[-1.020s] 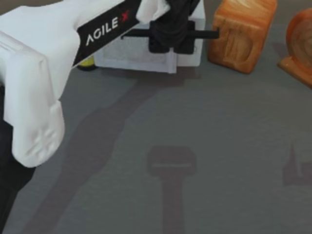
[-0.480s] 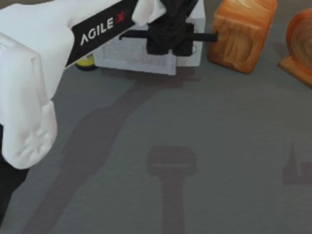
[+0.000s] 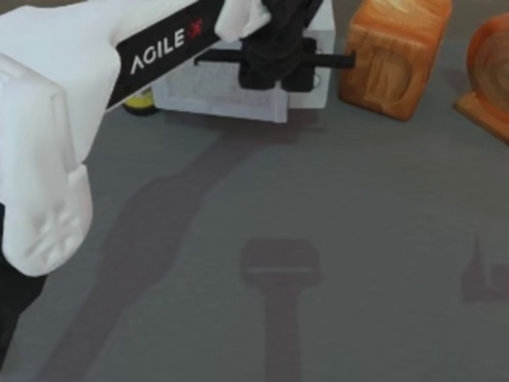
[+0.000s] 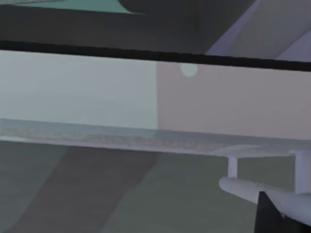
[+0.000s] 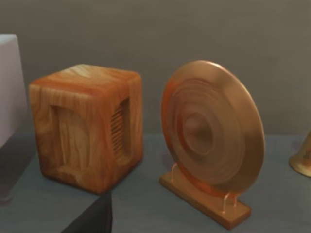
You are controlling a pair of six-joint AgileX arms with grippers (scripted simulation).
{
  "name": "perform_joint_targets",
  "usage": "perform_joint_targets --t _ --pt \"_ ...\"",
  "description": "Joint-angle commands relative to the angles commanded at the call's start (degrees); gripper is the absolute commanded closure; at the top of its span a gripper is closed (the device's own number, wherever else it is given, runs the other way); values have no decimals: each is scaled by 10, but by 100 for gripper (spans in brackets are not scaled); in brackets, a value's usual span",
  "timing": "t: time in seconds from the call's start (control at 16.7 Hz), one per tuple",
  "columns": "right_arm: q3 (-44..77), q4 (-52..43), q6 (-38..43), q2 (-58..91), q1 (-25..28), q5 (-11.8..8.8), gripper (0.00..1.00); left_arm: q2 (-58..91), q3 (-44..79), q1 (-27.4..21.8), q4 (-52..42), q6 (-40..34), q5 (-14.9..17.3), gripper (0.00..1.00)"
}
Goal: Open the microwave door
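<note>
In the top view, the table (image 3: pixel 358 239) is a plain dark grey surface with soft shadows of the arms on it. The microwave (image 3: pixel 318 36) stands at the far edge, a little left of the middle. The microwave door (image 3: pixel 223 91) faces the near side, and its right edge stands slightly out from the body. The left arm reaches across from the left side, and the left gripper (image 3: pixel 274 68) is above the door's right edge; from here it is not possible to tell how far the fingers are apart or whether they hold the handle. An orange wooden block (image 3: pixel 395 54) stands just beside the microwave on the right, and an orange disc on a stand (image 3: pixel 487 68) is at the right edge. A small yellow object (image 3: pixel 141 102) is partly hidden under the arm, left of the microwave.

In the left wrist view, the door (image 4: pixel 121 138) is seen edge-on as a thin speckled strip, with the handle (image 4: pixel 272 191) on two short posts. A dark fingertip (image 4: pixel 269 213) is just beside the handle.

In the right wrist view, the block (image 5: pixel 85 131) and the disc (image 5: pixel 214 131) stand near each other before a plain grey wall (image 5: pixel 194 29). The right gripper itself cannot be judged here.
</note>
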Motion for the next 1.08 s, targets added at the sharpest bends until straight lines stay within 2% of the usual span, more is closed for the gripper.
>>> perform_joint_targets --t 1.08 --pt "0 0 0 0 0 0 0 -9 -16 -2 10 6 7 100"
